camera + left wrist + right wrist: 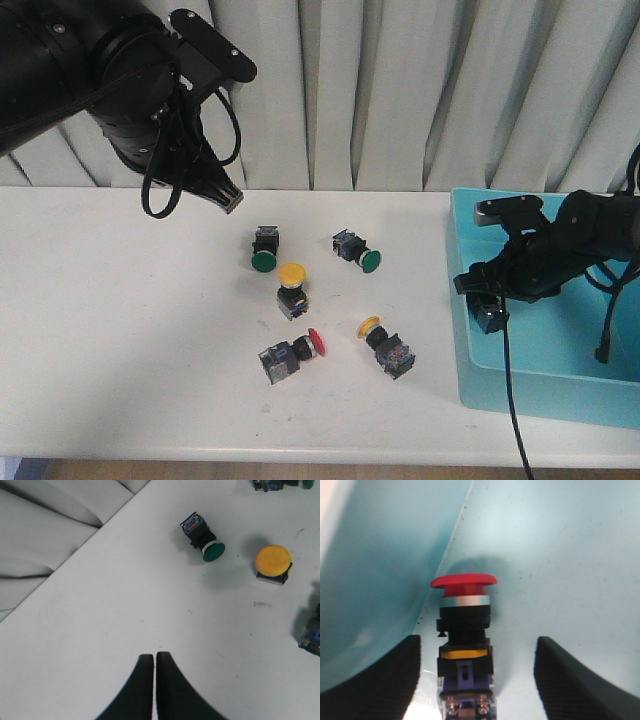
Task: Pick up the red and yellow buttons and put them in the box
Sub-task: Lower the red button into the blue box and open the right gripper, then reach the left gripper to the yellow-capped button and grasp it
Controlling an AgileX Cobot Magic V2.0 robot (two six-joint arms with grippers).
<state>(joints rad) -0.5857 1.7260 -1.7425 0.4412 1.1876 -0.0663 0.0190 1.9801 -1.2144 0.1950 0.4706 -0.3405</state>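
A red button lies on the floor of the turquoise box, between the spread fingers of my right gripper, which do not touch it. In the front view the right gripper is low inside the box at its left wall. On the table lie an upright yellow button, a red button on its side and a second yellow button on its side. My left gripper is shut and empty, above the table behind them; it also shows in the left wrist view.
Two green-capped switches lie behind the yellow and red ones. The left wrist view shows two green switches and the upright yellow button. Curtains hang behind the table.
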